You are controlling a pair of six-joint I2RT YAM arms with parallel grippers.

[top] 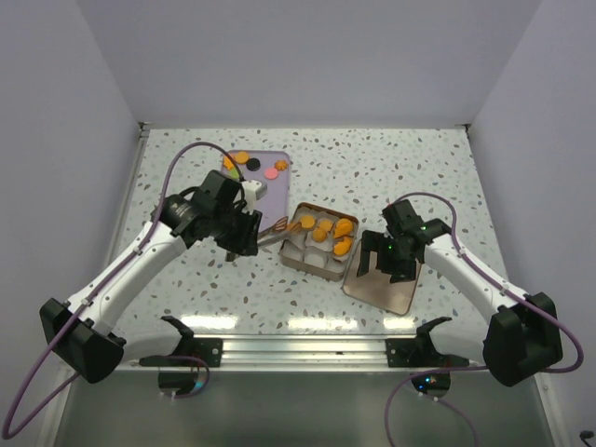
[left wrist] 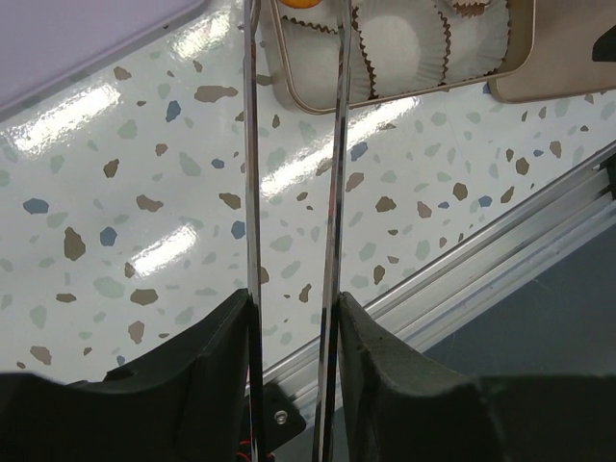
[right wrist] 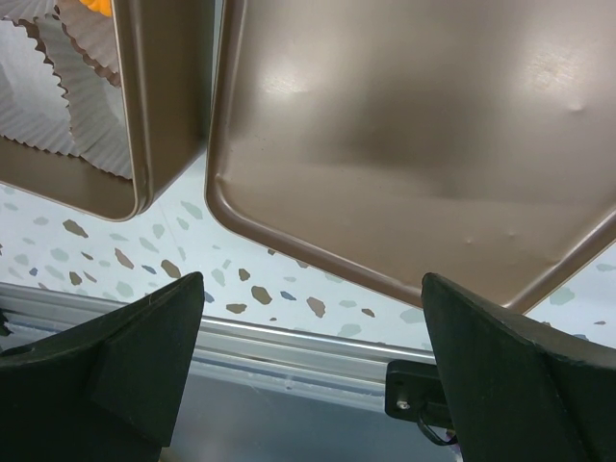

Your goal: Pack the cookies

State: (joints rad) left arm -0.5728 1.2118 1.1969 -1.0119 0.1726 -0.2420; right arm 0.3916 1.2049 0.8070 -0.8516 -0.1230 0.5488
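Observation:
Orange cookies (top: pixel 328 229) lie in paper cups inside the brown tin (top: pixel 310 272). More cookies (top: pixel 241 159), orange, black and pink, lie on the lilac tray (top: pixel 279 156). My left gripper (top: pixel 244 233) is shut on metal tongs (top: pixel 272 229) that point at the tin's left edge. In the left wrist view the gripper (left wrist: pixel 294 318) presses the tong blades (left wrist: pixel 252 192), and their tips run out of the top beside an orange cookie (left wrist: pixel 298 3). My right gripper (top: pixel 384 261) is open and empty above the tin lid (top: pixel 382 287), which also shows in the right wrist view (right wrist: pixel 404 144).
White paper cups (left wrist: pixel 395 43) without cookies fill the tin's near row. The tin wall (right wrist: pixel 135 115) stands just left of the lid. A small white camera (top: pixel 255 190) sits on my left wrist, above the tray. An aluminium rail (top: pixel 307 346) runs along the table's front edge.

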